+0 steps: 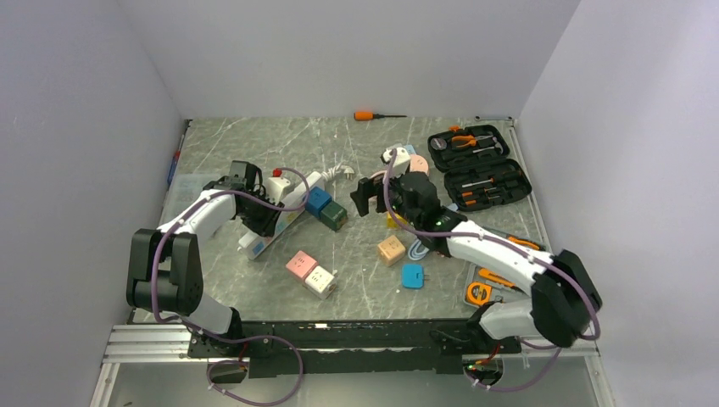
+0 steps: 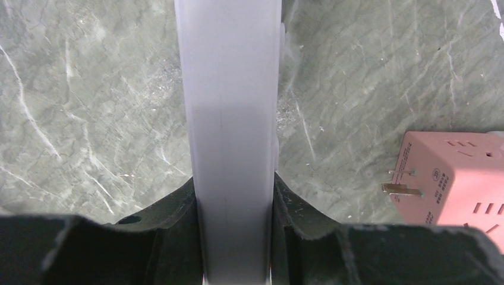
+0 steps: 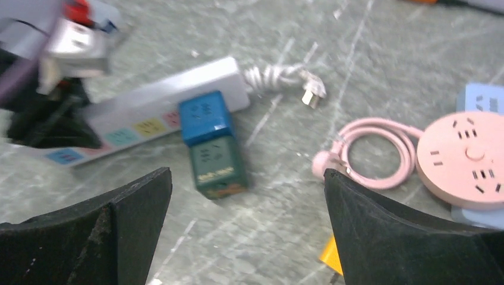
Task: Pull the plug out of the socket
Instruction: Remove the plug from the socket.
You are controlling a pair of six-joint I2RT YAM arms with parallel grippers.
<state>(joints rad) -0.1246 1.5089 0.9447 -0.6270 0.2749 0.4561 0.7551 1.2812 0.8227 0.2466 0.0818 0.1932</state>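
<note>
The socket (image 1: 292, 208) is a long white power strip with pastel outlets, lying slantwise at the left. My left gripper (image 1: 259, 216) is shut on it, and in the left wrist view its white body (image 2: 232, 107) fills the gap between the black fingers (image 2: 309, 237). The white thing with a red top (image 1: 275, 181) on that gripper is its wrist camera. A blue cube (image 3: 205, 116) joined to a green cube (image 3: 217, 160) rests against the socket's front; whether its pins sit in an outlet I cannot tell. My right gripper (image 3: 246, 172) hovers open and empty to their right (image 1: 363, 197).
A round pink disc with coiled cable (image 3: 466, 157) lies to the right. Pink (image 1: 301, 264), white (image 1: 320, 280) and tan (image 1: 391, 249) cubes and a blue plug (image 1: 413, 275) lie nearer the bases. An open tool case (image 1: 479, 165) and a screwdriver (image 1: 373, 115) are at the back.
</note>
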